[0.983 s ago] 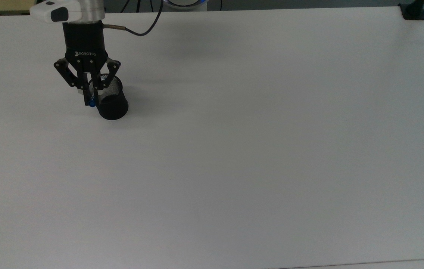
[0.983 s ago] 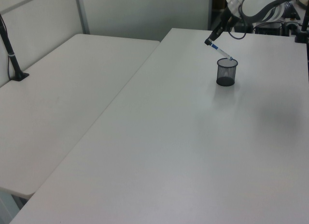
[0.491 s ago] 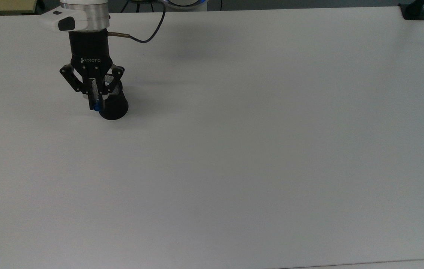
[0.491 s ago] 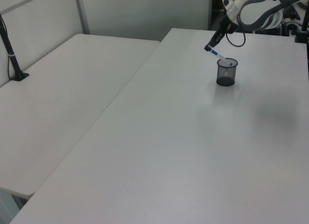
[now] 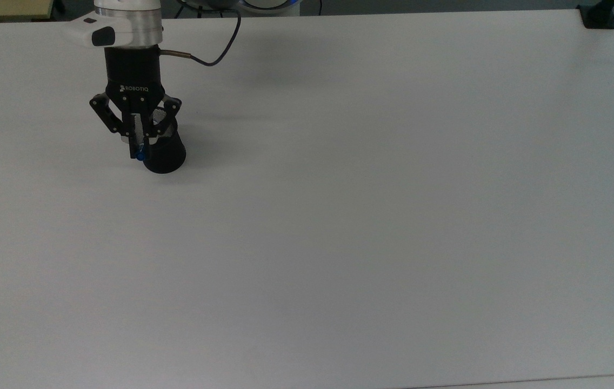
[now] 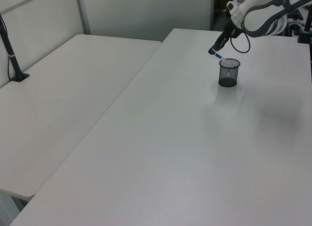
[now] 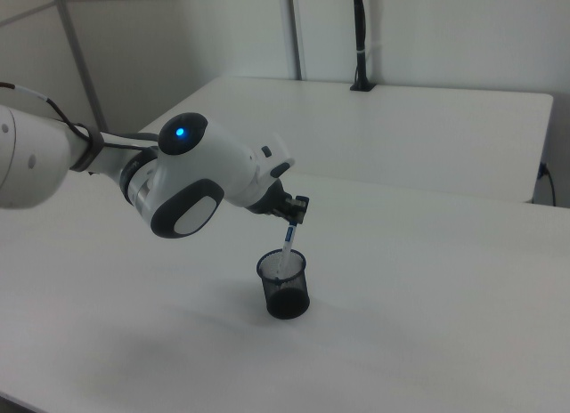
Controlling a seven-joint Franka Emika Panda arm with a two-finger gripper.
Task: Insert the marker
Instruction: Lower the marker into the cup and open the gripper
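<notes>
Insertion step: the gripper (image 5: 138,147), clamped on the marker (image 7: 287,245), holds it tilted with its lower end inside the mesh cup (image 7: 283,285) near the table's (image 5: 372,216) corner; release should follow.

Diffuse overhead light is illuminating all three views evenly; no hard-edged shadows are appearing. In the top view, the white surface (image 5: 372,216) is reading as a flat grey-lilac tone, darkening slightly toward the lower left of the frame. A soft shadow is spreading right of the mesh cup (image 5: 164,151), and a fainter smudge is lying near the upper centre. In the left view, a blurred shadow patch is falling on the surface at the right edge of the frame. In the right view, the arm's white housing (image 7: 191,186) is catching mild highlights, and a blue indicator light (image 7: 181,133) is glowing. Fine detail is rendering soft throughout, with slight grain.
</notes>
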